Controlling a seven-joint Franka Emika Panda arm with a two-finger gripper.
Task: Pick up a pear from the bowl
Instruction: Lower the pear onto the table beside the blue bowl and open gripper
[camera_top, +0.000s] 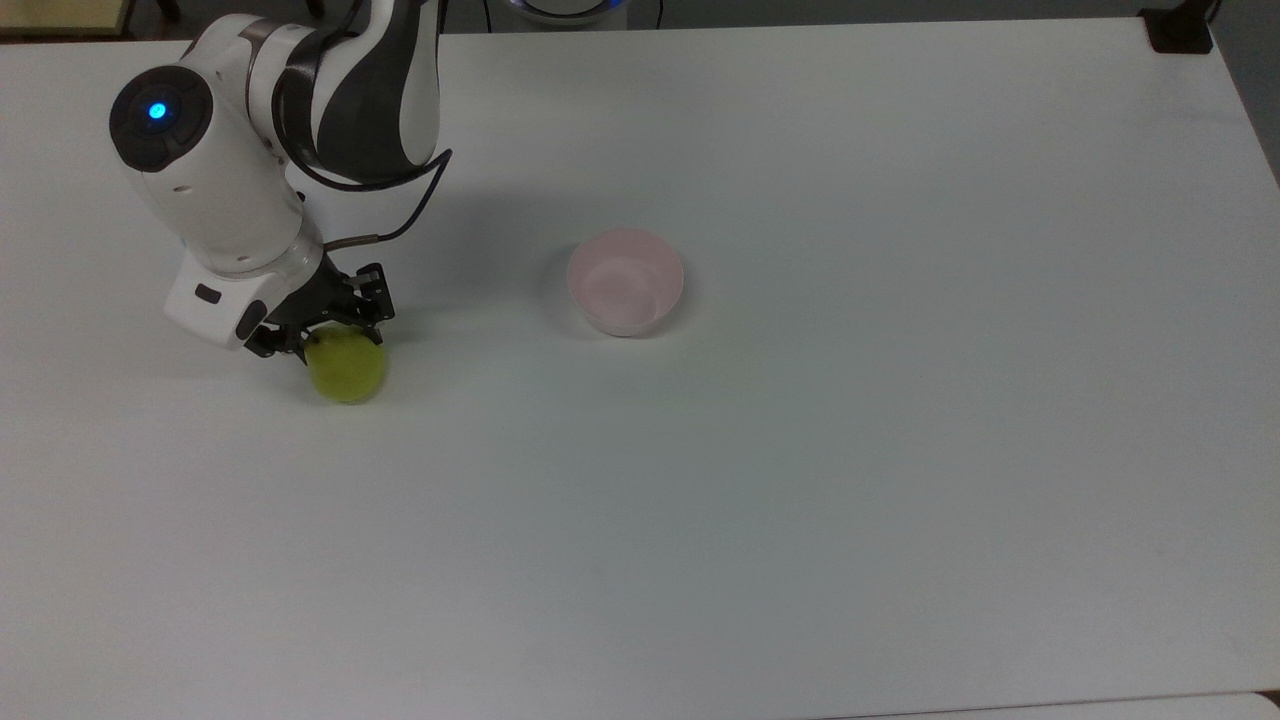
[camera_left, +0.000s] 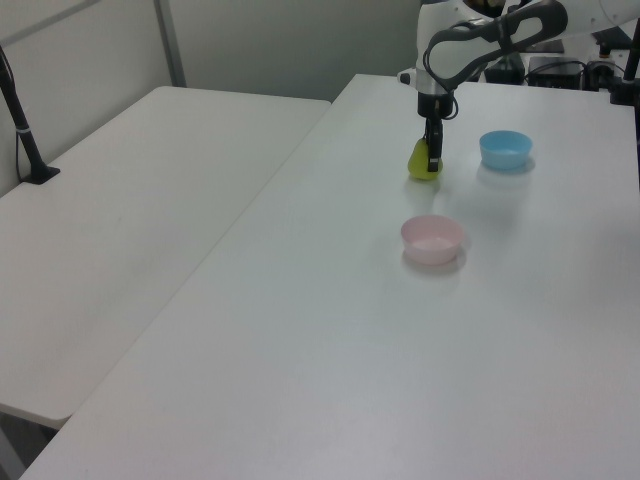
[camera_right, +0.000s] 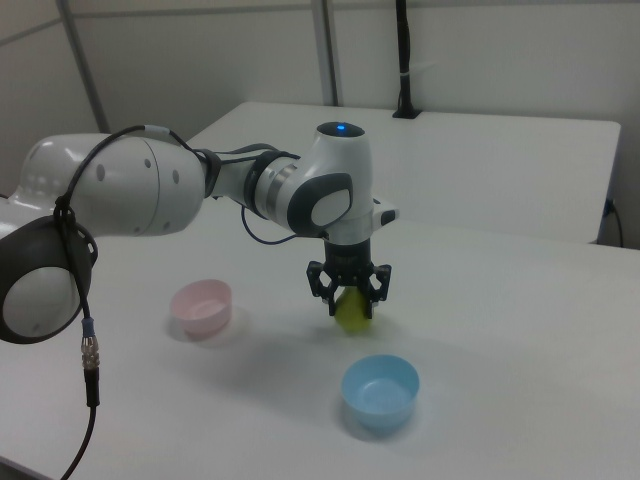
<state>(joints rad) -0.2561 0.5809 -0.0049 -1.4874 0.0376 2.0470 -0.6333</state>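
Pear (camera_top: 346, 368) out of the blue bowl (camera_top: 626, 281), we judge the pickup done: our end effector (camera_top: 322, 328) clasps it at centre left of the top view, low over the white counter (camera_top: 800, 500), bowl empty, well apart.
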